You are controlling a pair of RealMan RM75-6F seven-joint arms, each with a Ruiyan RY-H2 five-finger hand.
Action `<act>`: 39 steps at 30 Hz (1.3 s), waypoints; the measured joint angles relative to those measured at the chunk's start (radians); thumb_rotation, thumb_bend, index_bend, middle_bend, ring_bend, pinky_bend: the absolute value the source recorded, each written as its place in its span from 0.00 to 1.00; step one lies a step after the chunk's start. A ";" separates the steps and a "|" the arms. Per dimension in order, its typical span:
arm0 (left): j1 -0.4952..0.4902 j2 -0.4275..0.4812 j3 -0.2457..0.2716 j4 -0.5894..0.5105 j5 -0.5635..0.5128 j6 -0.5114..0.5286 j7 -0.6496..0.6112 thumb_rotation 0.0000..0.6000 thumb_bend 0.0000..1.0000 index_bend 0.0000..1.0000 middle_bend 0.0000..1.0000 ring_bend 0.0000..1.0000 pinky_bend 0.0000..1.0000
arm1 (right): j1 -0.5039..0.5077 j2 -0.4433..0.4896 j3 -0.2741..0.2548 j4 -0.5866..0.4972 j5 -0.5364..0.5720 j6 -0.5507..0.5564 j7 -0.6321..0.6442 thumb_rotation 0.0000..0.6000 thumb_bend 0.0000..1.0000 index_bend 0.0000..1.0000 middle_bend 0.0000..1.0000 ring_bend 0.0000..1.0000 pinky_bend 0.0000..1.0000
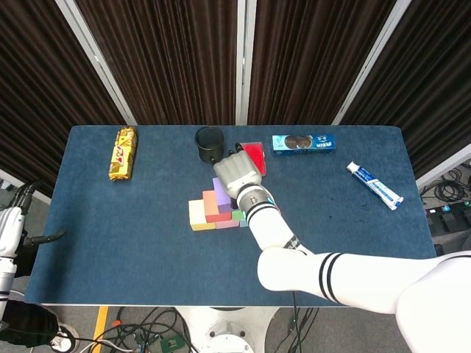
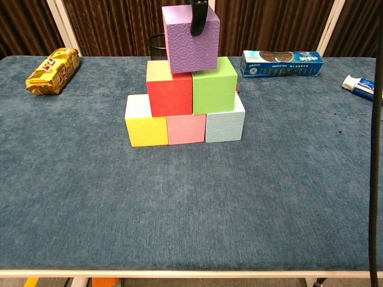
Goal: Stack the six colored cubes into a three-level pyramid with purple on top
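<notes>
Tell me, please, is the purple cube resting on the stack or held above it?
Held above it, apparently: the purple cube is just over the red cube and green cube, with the right hand gripping it.

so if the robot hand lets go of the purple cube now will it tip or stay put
Might tip: the purple cube is held tilted just above the red cube and green cube. Its embossed, foam-like face suggests it is light and grippy, so a nudge from the right robot hand could shift it.

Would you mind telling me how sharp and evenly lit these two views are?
Head view: even light, sharp, slight wide-angle bend at the table edges. Chest view: the purple cube shows crisp embossing, soft shadows only, and the right hand is cropped to a dark finger.
</notes>
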 measured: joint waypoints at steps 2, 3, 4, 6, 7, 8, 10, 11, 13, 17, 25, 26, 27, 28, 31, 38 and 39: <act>0.001 0.001 0.001 0.001 0.000 0.001 -0.003 1.00 0.06 0.06 0.08 0.00 0.15 | -0.004 -0.005 0.006 0.003 0.009 -0.001 -0.007 1.00 0.16 0.00 0.64 0.13 0.00; 0.002 0.001 0.000 0.001 0.000 0.002 -0.004 1.00 0.06 0.06 0.08 0.00 0.15 | -0.006 -0.006 0.008 0.003 0.012 -0.001 -0.008 1.00 0.16 0.00 0.64 0.13 0.00; 0.003 0.002 0.000 0.001 0.000 0.003 -0.005 1.00 0.06 0.06 0.08 0.00 0.15 | -0.009 -0.007 0.013 0.004 0.018 -0.002 -0.009 1.00 0.16 0.00 0.65 0.13 0.00; 0.002 0.003 -0.001 0.002 -0.001 0.003 -0.006 1.00 0.06 0.06 0.08 0.00 0.15 | -0.011 -0.007 0.017 0.004 0.023 -0.001 -0.012 1.00 0.15 0.00 0.65 0.13 0.00; 0.002 0.003 -0.001 0.002 -0.001 0.002 -0.008 1.00 0.06 0.06 0.08 0.00 0.15 | -0.013 -0.008 0.019 0.005 0.023 0.003 -0.014 1.00 0.15 0.00 0.65 0.13 0.00; 0.002 0.003 -0.001 0.003 -0.001 0.001 -0.009 1.00 0.06 0.06 0.08 0.00 0.15 | -0.015 -0.008 0.021 0.004 0.022 0.008 -0.016 1.00 0.15 0.00 0.65 0.13 0.00; 0.002 0.003 0.000 0.005 0.000 0.000 -0.011 1.00 0.06 0.06 0.08 0.00 0.15 | -0.019 -0.010 0.027 0.003 0.023 0.019 -0.022 1.00 0.15 0.00 0.65 0.14 0.00; 0.001 0.003 0.000 0.006 0.000 -0.001 -0.011 1.00 0.06 0.06 0.08 0.00 0.15 | -0.020 -0.010 0.029 0.002 0.024 0.021 -0.026 1.00 0.15 0.00 0.65 0.14 0.00; 0.002 0.004 -0.001 0.007 0.000 0.000 -0.015 1.00 0.06 0.06 0.08 0.00 0.15 | -0.024 -0.011 0.034 0.000 0.028 0.026 -0.034 1.00 0.15 0.00 0.65 0.14 0.00; 0.003 0.003 0.000 0.008 0.001 0.002 -0.015 1.00 0.06 0.06 0.08 0.00 0.15 | -0.031 -0.019 0.049 0.006 0.034 0.029 -0.049 1.00 0.15 0.00 0.65 0.14 0.00; 0.008 -0.003 0.005 0.019 -0.002 0.000 -0.021 1.00 0.06 0.06 0.08 0.00 0.15 | -0.043 -0.028 0.073 0.014 0.043 0.036 -0.073 1.00 0.15 0.00 0.65 0.14 0.00; 0.009 -0.003 0.005 0.020 -0.002 0.000 -0.022 1.00 0.06 0.06 0.08 0.00 0.15 | -0.044 -0.030 0.077 0.015 0.046 0.038 -0.076 1.00 0.15 0.00 0.65 0.14 0.00; 0.009 -0.003 0.005 0.021 -0.001 0.001 -0.023 1.00 0.06 0.06 0.08 0.00 0.15 | -0.045 -0.031 0.079 0.016 0.047 0.038 -0.078 1.00 0.15 0.00 0.65 0.14 0.00; 0.009 -0.003 0.005 0.021 0.000 0.001 -0.023 1.00 0.06 0.06 0.08 0.00 0.15 | -0.047 -0.032 0.082 0.018 0.049 0.040 -0.082 1.00 0.15 0.00 0.65 0.14 0.00; 0.010 -0.003 0.005 0.021 0.001 0.003 -0.023 1.00 0.06 0.06 0.08 0.00 0.15 | -0.051 -0.036 0.088 0.020 0.054 0.044 -0.093 1.00 0.15 0.00 0.65 0.14 0.00; 0.010 -0.005 0.005 0.025 -0.001 0.001 -0.025 1.00 0.06 0.06 0.08 0.00 0.15 | -0.062 -0.045 0.100 0.024 0.064 0.056 -0.116 1.00 0.15 0.00 0.65 0.14 0.00; 0.010 -0.005 0.005 0.025 -0.001 0.001 -0.026 1.00 0.06 0.06 0.08 0.00 0.15 | -0.063 -0.047 0.101 0.025 0.065 0.059 -0.121 1.00 0.15 0.00 0.65 0.14 0.00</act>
